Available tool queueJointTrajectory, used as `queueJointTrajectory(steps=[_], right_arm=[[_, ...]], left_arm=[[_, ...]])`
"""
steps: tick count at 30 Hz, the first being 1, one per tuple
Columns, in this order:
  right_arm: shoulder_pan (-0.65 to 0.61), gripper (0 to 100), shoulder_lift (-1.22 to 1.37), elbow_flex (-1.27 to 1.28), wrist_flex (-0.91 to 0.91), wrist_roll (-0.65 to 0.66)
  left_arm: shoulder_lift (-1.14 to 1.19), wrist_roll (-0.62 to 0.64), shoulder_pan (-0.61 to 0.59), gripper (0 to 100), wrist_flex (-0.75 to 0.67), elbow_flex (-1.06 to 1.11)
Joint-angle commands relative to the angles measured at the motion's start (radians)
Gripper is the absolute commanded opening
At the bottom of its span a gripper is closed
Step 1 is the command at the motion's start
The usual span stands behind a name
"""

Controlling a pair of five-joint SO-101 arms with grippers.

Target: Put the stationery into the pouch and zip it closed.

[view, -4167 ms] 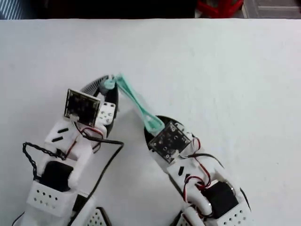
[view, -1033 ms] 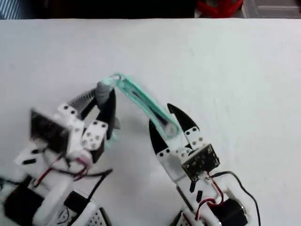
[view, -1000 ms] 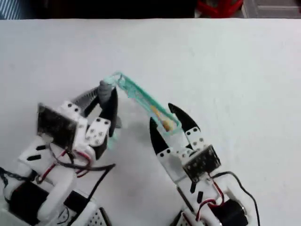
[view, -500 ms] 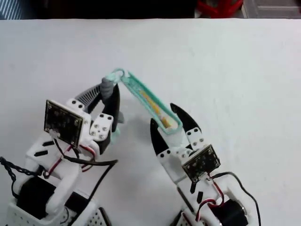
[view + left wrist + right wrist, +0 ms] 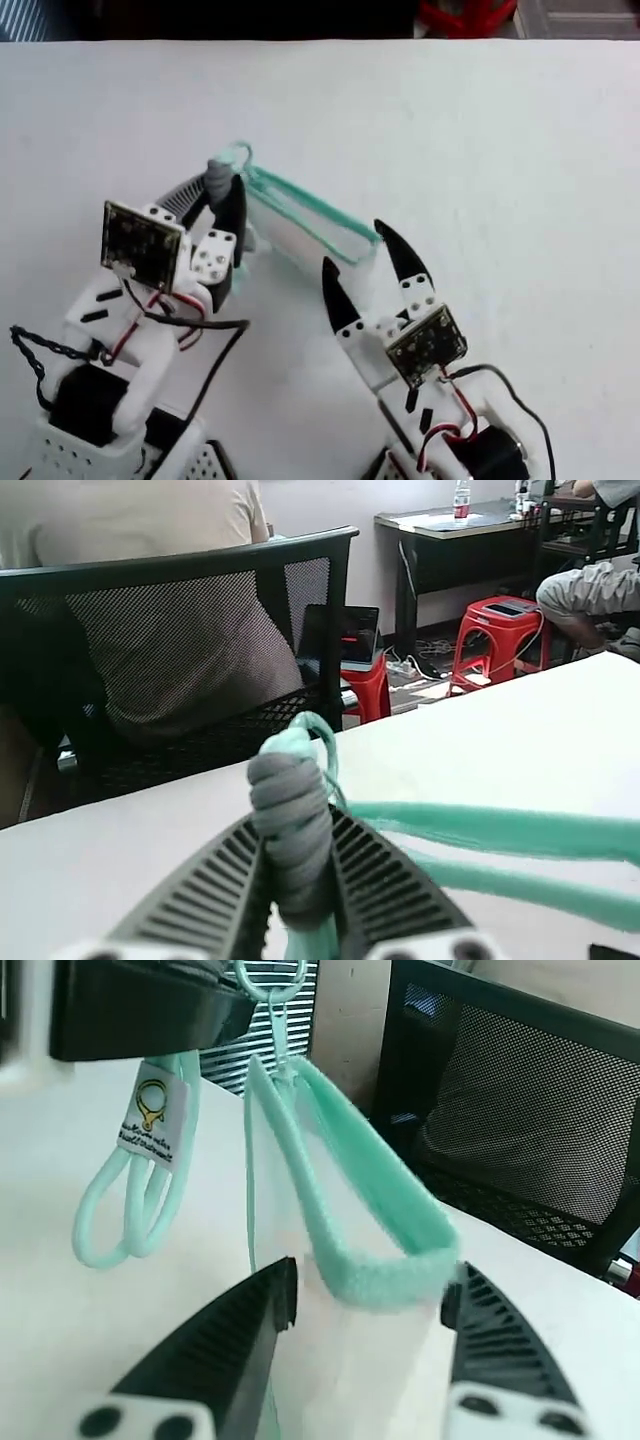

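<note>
Where the mint-green pouch sits on the white table between the two arms, one end carries a grey tab that the left gripper pinches tight. The right gripper has its fingers spread wide, one on each side of the pouch's other end. A mint loop strap hangs beside the left gripper.

Left gripper clamped on the grey tab at one end of the green pouch; the pouch's other end between the spread jaw tips of the right gripper; white table beneath.
</note>
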Motion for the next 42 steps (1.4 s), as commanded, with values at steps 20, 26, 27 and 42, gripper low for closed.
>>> queueJointTrajectory(steps=[20,26,27,42], right_arm=[[0.062,28.0,0.110,0.109,-0.323,0.049],[0.088,28.0,0.484,-0.083,-0.363,0.041],[0.087,28.0,0.539,-0.120,-0.357,0.043],[0.010,28.0,0.573,-0.242,-0.168,0.210]], left_arm=[[-0.016,-0.009,-0.039,2,0.031,-0.009],[-0.016,-0.011,-0.039,2,0.034,-0.011],[-0.016,-0.011,-0.039,2,0.034,-0.011],[-0.016,-0.009,-0.039,2,0.035,0.018]])
